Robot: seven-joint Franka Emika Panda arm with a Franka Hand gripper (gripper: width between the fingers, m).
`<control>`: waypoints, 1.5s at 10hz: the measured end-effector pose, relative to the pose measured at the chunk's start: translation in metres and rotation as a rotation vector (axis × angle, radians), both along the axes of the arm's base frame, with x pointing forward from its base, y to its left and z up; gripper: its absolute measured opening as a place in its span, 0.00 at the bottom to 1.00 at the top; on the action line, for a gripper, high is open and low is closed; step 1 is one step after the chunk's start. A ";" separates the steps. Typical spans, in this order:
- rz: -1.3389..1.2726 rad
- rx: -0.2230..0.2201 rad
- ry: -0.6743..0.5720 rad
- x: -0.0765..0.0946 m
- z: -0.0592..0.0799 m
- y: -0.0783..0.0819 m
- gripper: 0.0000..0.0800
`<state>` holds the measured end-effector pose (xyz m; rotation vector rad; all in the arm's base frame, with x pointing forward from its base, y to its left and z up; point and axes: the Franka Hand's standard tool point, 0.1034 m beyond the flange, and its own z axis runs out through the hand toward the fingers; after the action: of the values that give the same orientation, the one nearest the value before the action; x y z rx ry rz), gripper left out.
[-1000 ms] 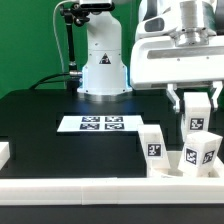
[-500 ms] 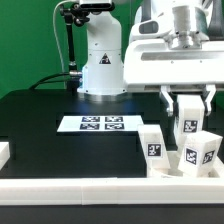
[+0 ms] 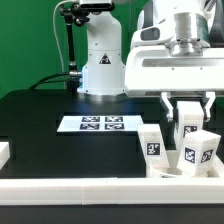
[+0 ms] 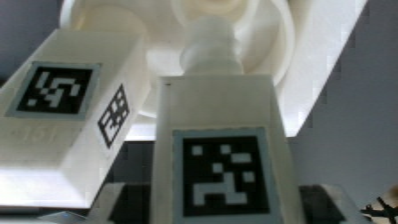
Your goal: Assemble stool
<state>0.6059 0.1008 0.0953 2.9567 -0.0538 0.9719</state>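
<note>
Three white stool legs show in the exterior view, all at that view's right. Going left to right, the marker board (image 3: 100, 124) lies flat near the middle of the black bench (image 3: 50, 125), apparently as a fixed reference for the cameras. Its square black-and-white tags carry patterns only; no readable writing or brand is visible anywhere.

Next stands the first leg (image 3: 152, 145), leaning and untouched. The gripper (image 3: 188, 118) holds the second leg (image 3: 189, 128) tilted at the seat (image 3: 165, 170); the jaws are partly closed, one finger on each side of the block. The tilted hold appears intended to align the leg's end with the seat below.

The third leg (image 3: 199, 152) stands tilted in or against the seat; which cannot be told.

The wrist view shows the held leg (image 4: 222, 150) beside a tagged leg (image 4: 71, 110), with the round seat (image 4: 294, 50) beyond.
</note>
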 end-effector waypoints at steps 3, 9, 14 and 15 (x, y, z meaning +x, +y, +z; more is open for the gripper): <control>0.001 -0.003 0.002 0.000 0.000 -0.001 0.42; -0.013 0.020 -0.008 -0.005 0.017 0.001 0.42; -0.005 0.012 0.022 -0.016 0.003 0.004 0.42; -0.003 0.009 0.023 -0.014 0.002 0.003 0.42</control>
<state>0.5917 0.1040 0.0969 2.9743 -0.0626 0.9401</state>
